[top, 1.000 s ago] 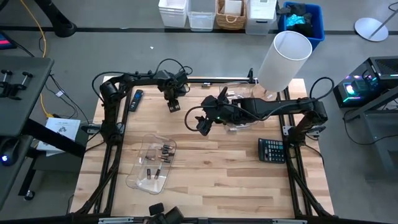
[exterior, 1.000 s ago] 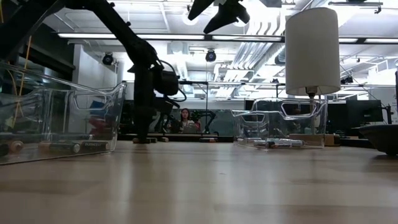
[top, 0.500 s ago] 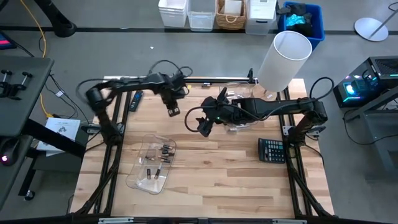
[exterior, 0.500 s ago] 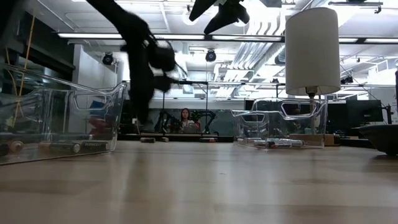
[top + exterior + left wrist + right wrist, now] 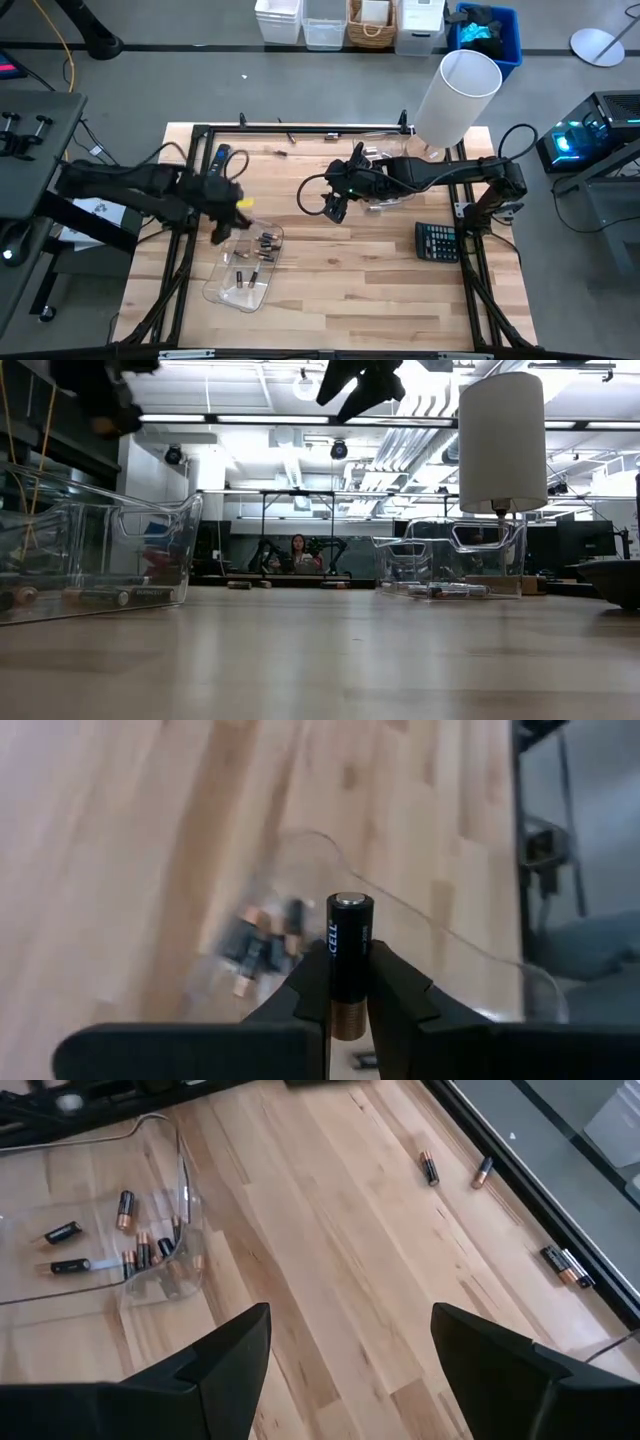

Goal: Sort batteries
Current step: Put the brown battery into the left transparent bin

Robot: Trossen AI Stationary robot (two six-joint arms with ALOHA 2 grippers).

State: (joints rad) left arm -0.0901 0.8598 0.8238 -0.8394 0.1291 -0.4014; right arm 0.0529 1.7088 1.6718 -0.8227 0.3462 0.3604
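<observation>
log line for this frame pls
left pincer: shut on battery, over clear tray | right pincer: open, empty, mid-table | loose batteries remain

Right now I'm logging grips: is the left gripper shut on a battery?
Yes, shut: the left gripper clamps one dark, copper-ended battery between its fingers.

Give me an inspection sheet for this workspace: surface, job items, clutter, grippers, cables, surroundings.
Surface: light wooden table, inside a black frame.
Job's things: dark copper-ended batteries in the clear plastic tray; loose batteries near the table's far edge.
Clutter: dark keypad calculator; slim black-and-blue remote; second clear bin; white cylinder.
Grippers: left gripper shut on one dark battery, above the tray; right gripper open, raised mid-table.
Cables: black loops at the right arm.
Surroundings: storage bins on the floor; person seated far behind.
</observation>
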